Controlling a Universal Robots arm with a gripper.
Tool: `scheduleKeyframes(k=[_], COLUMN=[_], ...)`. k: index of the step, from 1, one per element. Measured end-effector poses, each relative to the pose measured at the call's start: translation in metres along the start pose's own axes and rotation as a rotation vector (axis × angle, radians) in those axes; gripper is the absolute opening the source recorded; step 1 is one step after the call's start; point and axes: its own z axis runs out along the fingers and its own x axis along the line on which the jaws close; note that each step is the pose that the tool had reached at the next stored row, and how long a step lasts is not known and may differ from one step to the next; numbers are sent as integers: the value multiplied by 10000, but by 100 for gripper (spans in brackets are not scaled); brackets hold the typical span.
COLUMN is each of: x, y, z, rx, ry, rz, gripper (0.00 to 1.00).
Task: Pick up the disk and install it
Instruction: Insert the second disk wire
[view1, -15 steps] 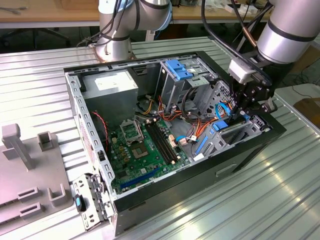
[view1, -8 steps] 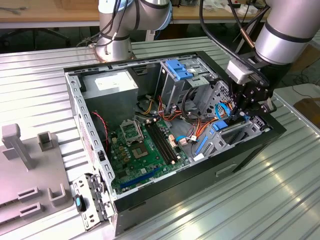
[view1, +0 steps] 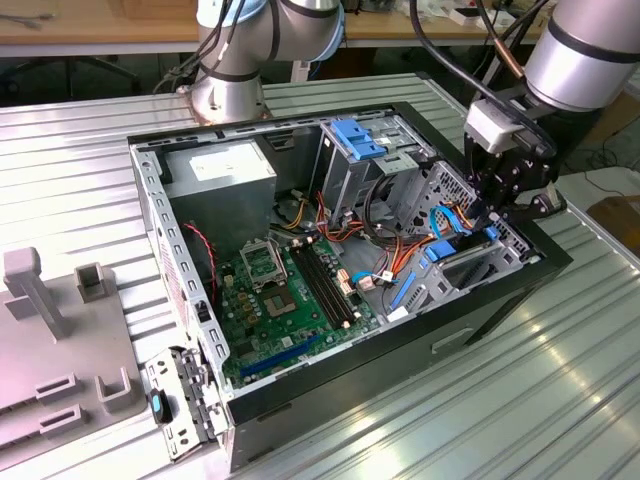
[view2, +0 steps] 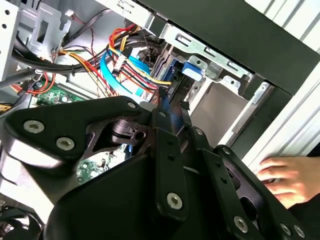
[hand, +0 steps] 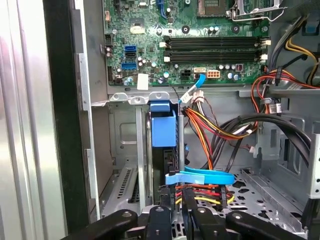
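1. The pincer (view1: 497, 205) is down in the drive cage (view1: 470, 262) at the front of the PC case (view1: 400, 330), not yet clenched on the disk (hand: 163, 129), which is edge-on and partly in its slot.
2. I'd keep it square to the rails and push slow, clear of the orange and yellow cables (hand: 210, 132).
3. Also in the case: motherboard (view1: 285, 300) and silver power supply (view1: 225, 170). A hand (view2: 290, 177) rests just outside it

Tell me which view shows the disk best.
The first wrist view: the disk stands on edge in the drive bay, blue frame facing the camera, above the tool. The second wrist view catches a blue sliver; in the exterior view its blue frame shows just under the fingers.
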Motion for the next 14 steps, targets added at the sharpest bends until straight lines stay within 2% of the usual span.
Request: scheduleKeyframes(k=[7, 9, 14], x=[0, 0, 0], y=[0, 0, 0], z=[-2, -1, -2], rx=[0, 0, 0], ry=[-1, -3, -5], rz=[0, 0, 1], gripper=[24, 11, 11])
